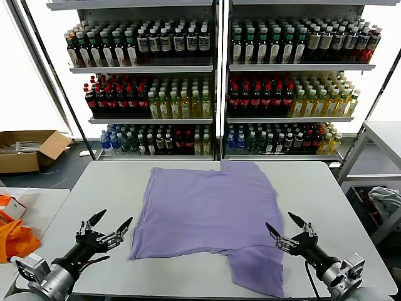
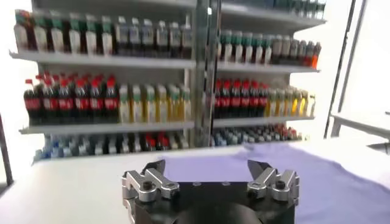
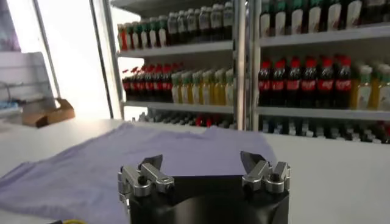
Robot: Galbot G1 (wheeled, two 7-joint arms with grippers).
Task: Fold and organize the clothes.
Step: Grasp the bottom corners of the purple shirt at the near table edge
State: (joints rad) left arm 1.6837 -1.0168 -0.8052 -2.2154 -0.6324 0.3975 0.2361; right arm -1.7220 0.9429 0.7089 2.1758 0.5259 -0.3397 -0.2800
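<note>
— Shirt first: where is it?

— One lavender T-shirt lies spread flat on the grey table, roughly in the middle. Its far edge reaches almost to the table's back edge, and one sleeve trails toward the near edge on the robot's right side. The fabric shows soft wrinkles, and no print is visible on the side facing up.

— And the left gripper?

— The left gripper hovers over the near left part of the table, just beside the shirt's near left corner, not touching it. Its two fingers are spread wide with nothing between them; the left wrist view shows the same gap, with the shirt stretching away beyond it.

— The right one?

— The right gripper hangs above the near right part of the table, close to the trailing sleeve, also apart from the cloth. Its fingers are splayed apart and hold nothing, as the right wrist view confirms, with the shirt lying ahead of it.

— Anything else around?

— Shelves of bottled drinks stand behind the table. A cardboard box sits on the floor at the left, and something bright orange rests on a lower surface beside the left arm.
</note>
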